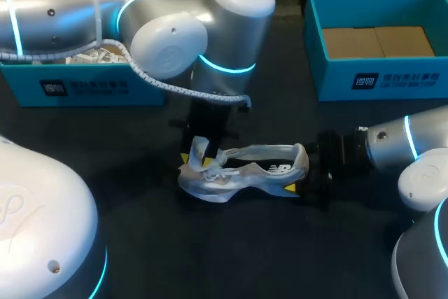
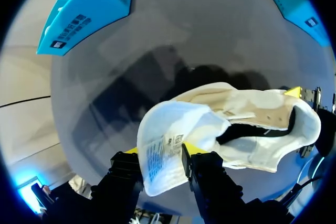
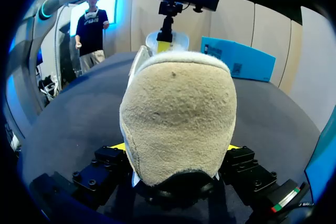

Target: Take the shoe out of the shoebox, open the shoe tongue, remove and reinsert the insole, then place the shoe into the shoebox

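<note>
A white and grey shoe [image 1: 245, 169] lies on the dark table, toe toward my left arm and heel toward my right arm. Its tongue [image 2: 163, 153], with a printed label, stands up between the yellow tips of my left gripper [image 2: 161, 150], which touch it on both sides. My right gripper [image 3: 176, 148] is shut on the shoe's beige heel [image 3: 178, 114], one finger on each side. Seen from the head camera, the left gripper [image 1: 198, 157] is at the tongue and the right gripper [image 1: 304, 173] at the heel. The insole is clearly visible.
A teal shoebox [image 1: 378, 68] with brown cardboard inside stands at the back right. A second teal box [image 1: 84, 89], holding white paper, stands at the back left under my left arm. Bare table lies in front of the shoe.
</note>
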You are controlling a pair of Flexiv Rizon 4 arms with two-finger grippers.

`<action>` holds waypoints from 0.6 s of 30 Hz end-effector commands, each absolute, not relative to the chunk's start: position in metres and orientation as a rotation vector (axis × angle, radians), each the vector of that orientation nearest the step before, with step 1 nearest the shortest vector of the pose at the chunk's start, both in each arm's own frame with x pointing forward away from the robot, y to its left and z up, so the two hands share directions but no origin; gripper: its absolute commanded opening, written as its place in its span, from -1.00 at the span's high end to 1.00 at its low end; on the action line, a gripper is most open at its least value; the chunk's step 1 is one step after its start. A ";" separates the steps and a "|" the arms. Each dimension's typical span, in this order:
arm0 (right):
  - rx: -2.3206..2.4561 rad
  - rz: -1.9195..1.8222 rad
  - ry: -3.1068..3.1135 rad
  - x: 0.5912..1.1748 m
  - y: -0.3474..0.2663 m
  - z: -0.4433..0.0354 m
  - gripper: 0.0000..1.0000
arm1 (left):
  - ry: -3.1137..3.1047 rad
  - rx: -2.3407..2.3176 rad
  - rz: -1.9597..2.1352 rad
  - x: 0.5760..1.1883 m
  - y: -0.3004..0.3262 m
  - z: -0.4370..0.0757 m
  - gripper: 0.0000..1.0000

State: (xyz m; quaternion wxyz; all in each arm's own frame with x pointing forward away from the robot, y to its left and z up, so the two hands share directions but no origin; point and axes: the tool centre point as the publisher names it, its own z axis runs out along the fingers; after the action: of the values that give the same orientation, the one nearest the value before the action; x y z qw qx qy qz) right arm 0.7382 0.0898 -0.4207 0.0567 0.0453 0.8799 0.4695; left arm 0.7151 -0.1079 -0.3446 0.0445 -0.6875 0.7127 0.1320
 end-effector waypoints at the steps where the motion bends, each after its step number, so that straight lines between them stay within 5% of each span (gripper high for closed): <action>1: 0.141 1.417 2.671 0.738 0.092 -0.421 1.00 | 2.178 -2.130 0.383 0.714 -0.095 -0.351 0.21; 18: 0.141 1.417 2.671 0.738 0.092 -0.421 1.00 | 2.060 -2.243 0.389 0.712 -0.084 -0.377 0.20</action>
State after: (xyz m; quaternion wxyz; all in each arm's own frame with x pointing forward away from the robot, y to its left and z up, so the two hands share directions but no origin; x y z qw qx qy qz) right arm 0.7382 0.0898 -0.4208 0.0566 0.0454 0.8800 0.4695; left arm 0.7139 -0.0854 -0.3710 0.0367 -0.7289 0.6711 0.1303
